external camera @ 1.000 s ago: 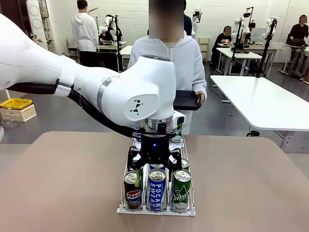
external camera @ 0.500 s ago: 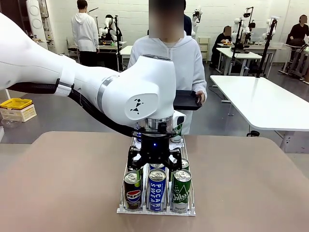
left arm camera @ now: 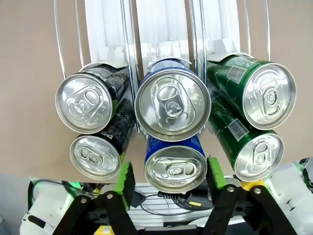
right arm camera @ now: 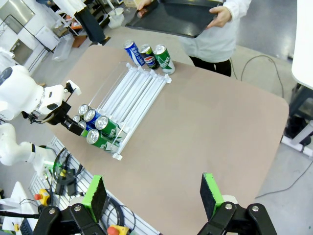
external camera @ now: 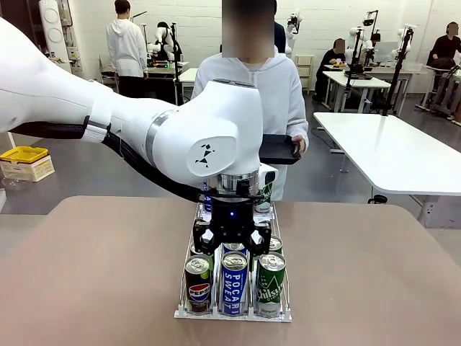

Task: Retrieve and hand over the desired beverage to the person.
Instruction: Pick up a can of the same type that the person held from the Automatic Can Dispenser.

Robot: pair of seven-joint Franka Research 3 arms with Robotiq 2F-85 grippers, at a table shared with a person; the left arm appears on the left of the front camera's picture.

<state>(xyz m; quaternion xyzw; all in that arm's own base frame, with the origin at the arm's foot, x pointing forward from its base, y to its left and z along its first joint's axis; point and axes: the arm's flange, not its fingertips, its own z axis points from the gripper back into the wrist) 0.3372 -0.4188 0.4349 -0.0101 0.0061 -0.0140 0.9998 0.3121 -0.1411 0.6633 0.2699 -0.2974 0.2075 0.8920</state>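
Shut on blue can (left arm camera: 175, 169) at six o'clock, left gripper (left arm camera: 170, 171) apparently squeezing its sidewall; smooth, rigid, probably full, heavyish; firm mid-body hold best; right gripper (right arm camera: 153, 195) gaping, empty.

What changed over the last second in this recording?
The left gripper closed on the blue can in the rack's middle lane; its arm hardly shifted. The other cans, the rack and the person holding the black tray stayed as they were.
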